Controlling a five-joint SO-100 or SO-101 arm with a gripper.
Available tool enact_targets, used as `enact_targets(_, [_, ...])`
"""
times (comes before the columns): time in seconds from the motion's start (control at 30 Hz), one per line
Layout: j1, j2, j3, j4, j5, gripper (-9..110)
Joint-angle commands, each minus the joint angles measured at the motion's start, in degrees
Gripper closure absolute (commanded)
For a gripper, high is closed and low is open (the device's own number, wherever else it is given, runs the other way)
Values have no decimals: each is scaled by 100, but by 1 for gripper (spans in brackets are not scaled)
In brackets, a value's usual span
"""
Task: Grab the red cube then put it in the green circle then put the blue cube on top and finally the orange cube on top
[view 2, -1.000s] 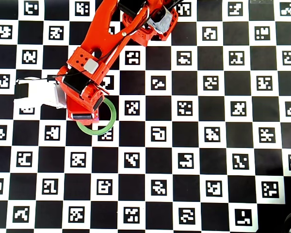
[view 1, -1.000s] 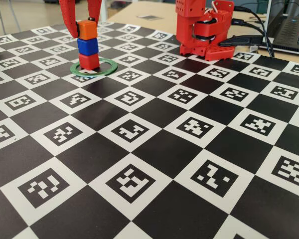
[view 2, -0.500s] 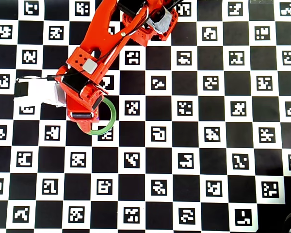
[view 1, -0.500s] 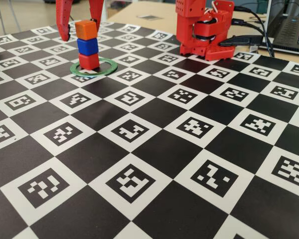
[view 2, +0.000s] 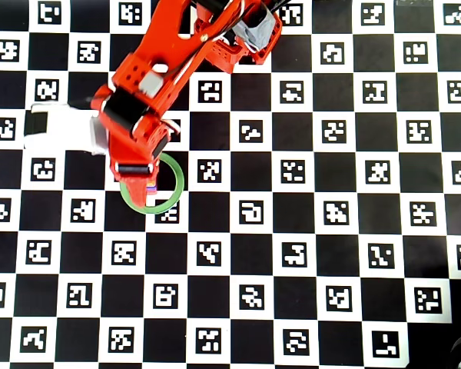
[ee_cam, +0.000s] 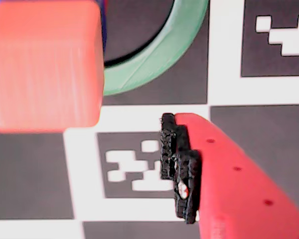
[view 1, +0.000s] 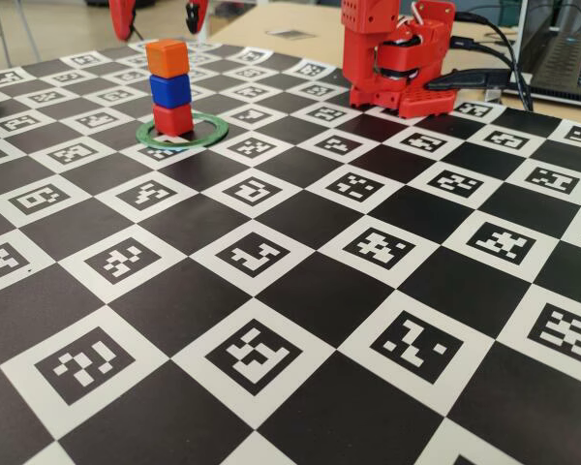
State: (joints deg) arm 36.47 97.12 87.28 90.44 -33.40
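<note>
In the fixed view a three-cube stack stands upright inside the green circle (view 1: pixel 208 131): the red cube (view 1: pixel 173 119) at the bottom, the blue cube (view 1: pixel 170 90) on it, the orange cube (view 1: pixel 167 58) on top. My gripper (view 1: pixel 160 14) hangs open above the stack, touching nothing, with only its two red fingertips showing at the top edge. The wrist view looks down on the orange cube (ee_cam: pixel 45 64) and an arc of the green circle (ee_cam: pixel 159 55); one padded fingertip (ee_cam: pixel 181 164) shows to the right. From overhead, the arm hides the stack and leaves part of the green circle (view 2: pixel 171 203) showing.
The arm's red base (view 1: pixel 397 53) stands at the back of the checkered marker board (view 1: pixel 300 291). Black cables (view 1: pixel 484 58) and a laptop (view 1: pixel 566 48) lie at the back right. A white camera block (view 2: pixel 61 131) sticks out from the wrist.
The gripper has risen from beside the orange cube to well above the stack, its fingers apart. All three cubes stayed stacked in the green circle.
</note>
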Motion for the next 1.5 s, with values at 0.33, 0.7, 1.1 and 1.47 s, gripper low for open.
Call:
enact_targets(0.33, [-1283, 2733, 1266, -352, 501, 96])
enact_targets(0.7, [-2250, 4430, 4087, -2013, -1178, 108])
enact_targets(1.1, [-2505, 5871, 6776, -3700, -3322, 108])
enact_targets(1.47, [-3032, 8183, 8657, -3533, -3955, 107])
